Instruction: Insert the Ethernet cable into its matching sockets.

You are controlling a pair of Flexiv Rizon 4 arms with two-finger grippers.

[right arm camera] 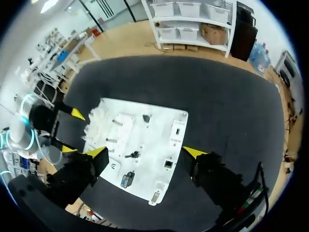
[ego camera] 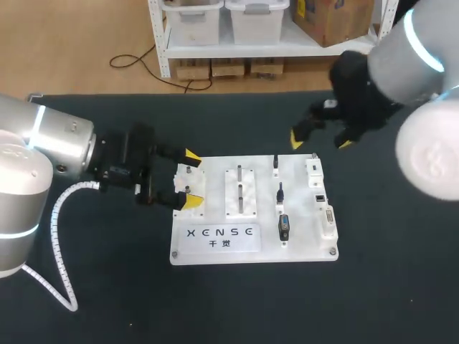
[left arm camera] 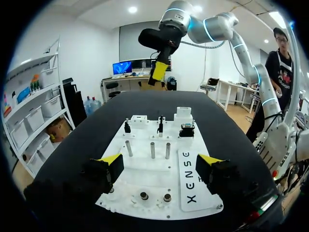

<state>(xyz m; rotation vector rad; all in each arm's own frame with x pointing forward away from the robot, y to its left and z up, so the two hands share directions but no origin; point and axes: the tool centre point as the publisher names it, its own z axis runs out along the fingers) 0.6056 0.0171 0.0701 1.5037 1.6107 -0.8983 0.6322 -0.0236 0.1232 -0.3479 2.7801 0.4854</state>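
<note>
1 dark counter (ego camera: 237,301) carries 1 white board (ego camera: 301,247). 3 black cable plugs (ego camera: 280,192) stand on its right half beside 3 sockets (ego camera: 319,198); which plug is Ethernet, I cannot tell. 2 hands: left hand (ego camera: 190,179) wide open, empty, at the board's left edge; right hand (ego camera: 320,142) open, empty, above its far right corner.

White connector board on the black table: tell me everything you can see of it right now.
The white rectangular board, plastic by its look, lies flat on the black table. Upright metal pegs stand in its middle, dark plugs in a row beside them, pale socket blocks along its right edge, dark lettering near the front. The open left gripper straddles its left end; contact cannot be judged. The open right gripper hangs above its far right corner, apart.
</note>
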